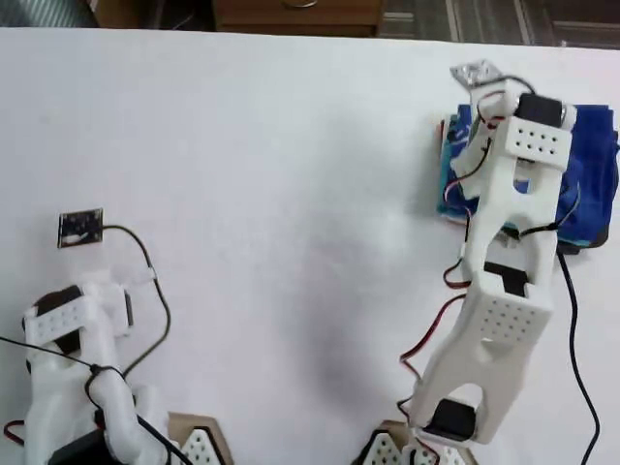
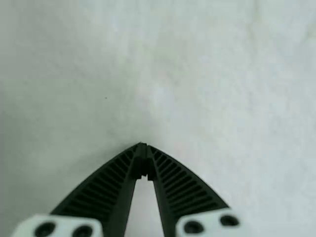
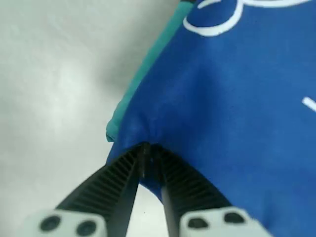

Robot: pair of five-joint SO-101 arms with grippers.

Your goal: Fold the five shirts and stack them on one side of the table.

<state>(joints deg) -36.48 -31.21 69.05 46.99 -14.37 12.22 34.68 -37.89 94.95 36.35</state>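
A stack of folded shirts (image 1: 593,160) lies at the right side of the table, a blue one on top and a teal layer (image 1: 447,160) showing at its left edge. The right arm (image 1: 513,194) stretches over the stack. In the right wrist view the blue shirt (image 3: 237,98) has white line print, with the teal edge (image 3: 148,69) beneath it. My right gripper (image 3: 144,150) is shut on a puckered corner of the blue shirt. The left arm (image 1: 73,325) stands at the near left. My left gripper (image 2: 142,148) is shut with nothing in it, just above the white tabletop.
The white table (image 1: 271,174) stretches wide between the two arms. A small black board (image 1: 80,228) on a cable lies near the left arm. Wooden furniture (image 1: 295,15) runs behind the far edge. Red and black cables (image 1: 572,320) hang by the right arm.
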